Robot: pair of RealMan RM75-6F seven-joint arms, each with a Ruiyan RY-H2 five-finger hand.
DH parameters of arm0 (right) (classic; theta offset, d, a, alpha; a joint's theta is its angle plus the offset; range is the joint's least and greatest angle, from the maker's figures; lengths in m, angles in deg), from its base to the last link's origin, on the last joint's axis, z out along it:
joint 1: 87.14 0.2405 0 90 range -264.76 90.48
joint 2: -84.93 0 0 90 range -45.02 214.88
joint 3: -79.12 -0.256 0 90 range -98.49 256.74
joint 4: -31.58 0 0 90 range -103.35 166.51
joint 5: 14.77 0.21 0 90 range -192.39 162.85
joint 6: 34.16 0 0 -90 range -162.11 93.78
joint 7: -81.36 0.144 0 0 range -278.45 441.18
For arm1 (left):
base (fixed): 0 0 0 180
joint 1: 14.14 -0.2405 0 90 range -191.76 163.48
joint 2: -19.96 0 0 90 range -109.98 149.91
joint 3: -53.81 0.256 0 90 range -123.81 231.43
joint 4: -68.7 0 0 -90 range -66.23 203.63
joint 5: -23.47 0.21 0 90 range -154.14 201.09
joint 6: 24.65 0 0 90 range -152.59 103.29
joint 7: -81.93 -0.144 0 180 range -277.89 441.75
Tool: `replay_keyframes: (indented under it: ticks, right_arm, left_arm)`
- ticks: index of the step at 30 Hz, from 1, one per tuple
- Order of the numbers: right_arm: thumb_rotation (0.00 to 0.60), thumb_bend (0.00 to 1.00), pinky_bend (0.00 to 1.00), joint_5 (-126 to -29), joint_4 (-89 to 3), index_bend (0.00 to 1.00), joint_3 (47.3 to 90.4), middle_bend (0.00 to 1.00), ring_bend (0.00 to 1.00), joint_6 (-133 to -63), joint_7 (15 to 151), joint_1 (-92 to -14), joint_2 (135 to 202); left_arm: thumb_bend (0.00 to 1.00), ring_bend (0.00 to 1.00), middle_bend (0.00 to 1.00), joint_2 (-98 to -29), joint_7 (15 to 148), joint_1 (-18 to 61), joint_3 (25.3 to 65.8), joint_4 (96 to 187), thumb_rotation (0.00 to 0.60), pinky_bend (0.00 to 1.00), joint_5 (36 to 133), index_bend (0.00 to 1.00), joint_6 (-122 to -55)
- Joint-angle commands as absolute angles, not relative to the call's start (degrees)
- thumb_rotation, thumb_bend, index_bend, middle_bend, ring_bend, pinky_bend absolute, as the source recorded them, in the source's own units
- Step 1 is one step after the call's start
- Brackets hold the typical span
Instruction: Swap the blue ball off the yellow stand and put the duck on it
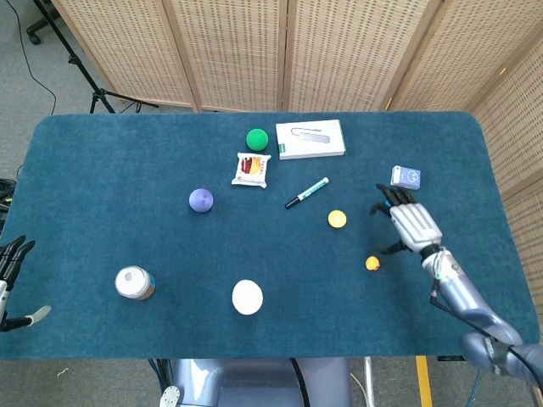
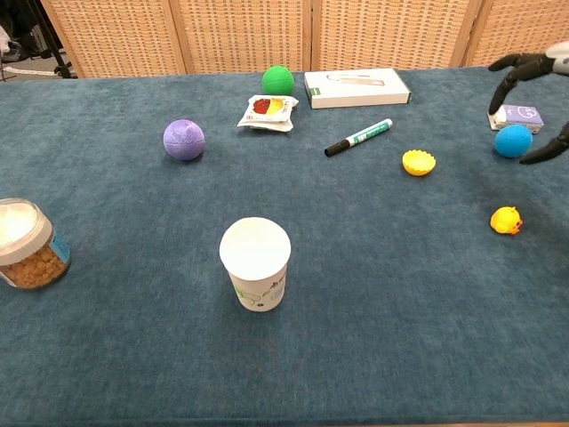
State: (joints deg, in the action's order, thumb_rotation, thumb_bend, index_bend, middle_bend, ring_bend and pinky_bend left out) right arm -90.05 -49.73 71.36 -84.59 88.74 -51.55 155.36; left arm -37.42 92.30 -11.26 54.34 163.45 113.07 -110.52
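Observation:
The blue ball (image 2: 513, 140) lies on the table at the far right, free of my right hand (image 1: 412, 225), which hovers over it with fingers spread and empty. In the head view the hand hides the ball. In the chest view the hand (image 2: 533, 64) shows only as dark fingers arching around the ball at the frame's edge. The yellow stand (image 1: 338, 220) (image 2: 418, 162) sits bare to the left of the hand. The small yellow duck (image 1: 372, 264) (image 2: 505, 220) rests on the cloth nearer the front edge. My left hand (image 1: 10, 263) hangs off the table's left edge, fingers apart.
A black-capped marker (image 1: 306, 192) lies left of the stand. A small blue-white box (image 1: 405, 177) sits just behind the right hand. Further off are a white box (image 1: 310, 139), green ball (image 1: 257, 139), snack packet (image 1: 251, 169), purple ball (image 1: 201, 200), jar (image 1: 135, 282) and paper cup (image 1: 247, 297).

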Motion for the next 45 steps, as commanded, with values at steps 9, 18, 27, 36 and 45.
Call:
replay_keyframes:
  ticks: [9,18,27,36,45]
  right_arm:
    - [0.600,0.25,0.00,-92.76,-50.26,0.38,74.49,0.00,0.00,-85.42,89.19,-53.36,157.52]
    - [0.600,0.26,0.00,-94.03,-46.83,0.41,76.27,0.00,0.00,-84.29,88.69,-53.31,161.22]
    - [0.600,0.26,0.00,-93.95,-42.55,0.42,76.54,0.00,0.00,-84.05,87.89,-53.31,163.91]
    - [0.600,0.26,0.00,-93.88,-39.89,0.42,76.76,0.00,0.00,-83.59,87.38,-53.32,165.13]
    - [0.600,0.26,0.00,-94.21,-38.08,0.46,76.70,0.00,0.00,-82.97,88.39,-52.98,166.28]
  left_arm:
    - [0.00,0.00,0.00,-37.37,92.35,-11.41,54.63,163.40,0.600,0.00,113.62,0.00,-110.83]
    - [0.00,0.00,0.00,-37.34,92.48,-11.45,54.72,163.34,0.600,0.00,113.57,0.00,-110.79]
    - [0.00,0.00,0.00,-37.34,92.02,-11.43,54.72,163.53,0.600,0.00,113.37,0.00,-110.66]
    - [0.00,0.00,0.00,-37.42,91.89,-11.41,54.80,163.57,0.600,0.00,113.50,0.00,-110.64]
    - [0.00,0.00,0.00,-37.35,91.84,-11.37,54.87,163.63,0.600,0.00,113.56,0.00,-110.54]
